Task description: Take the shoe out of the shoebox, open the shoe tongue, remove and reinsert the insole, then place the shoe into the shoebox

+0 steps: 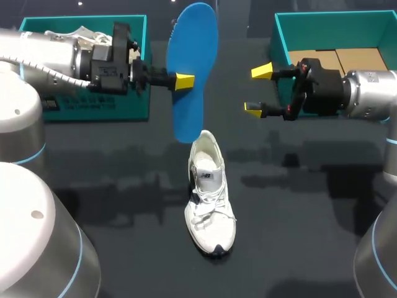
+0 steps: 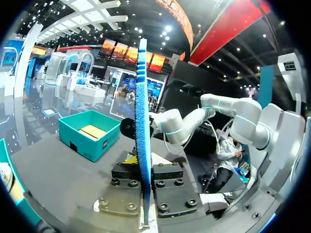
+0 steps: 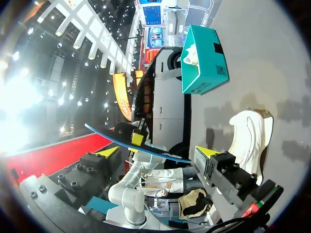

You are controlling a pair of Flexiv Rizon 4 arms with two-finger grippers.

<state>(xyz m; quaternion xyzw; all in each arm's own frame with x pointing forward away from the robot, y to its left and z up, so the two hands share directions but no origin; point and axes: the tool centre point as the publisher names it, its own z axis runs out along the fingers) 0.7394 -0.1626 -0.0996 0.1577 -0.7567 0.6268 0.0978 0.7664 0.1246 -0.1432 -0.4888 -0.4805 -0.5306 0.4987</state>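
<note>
White shoe point(image 1: 209, 198) lies on bench point(image 1: 93, 186) (toe toward me), my left pincer point(image 1: 184, 81) clamped on blue insole point(image 1: 195, 37), right pincer point(image 1: 257, 90) apart.

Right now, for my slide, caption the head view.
Left jaws hold the blue insole aloft near the white shoe; right jaws open.

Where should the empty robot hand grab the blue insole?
Pinch the blue insole on its bare long edge, coming from the right gripper's side, opposite the left gripper. It is thin and flat, so open fingers fit across its faces.
</note>
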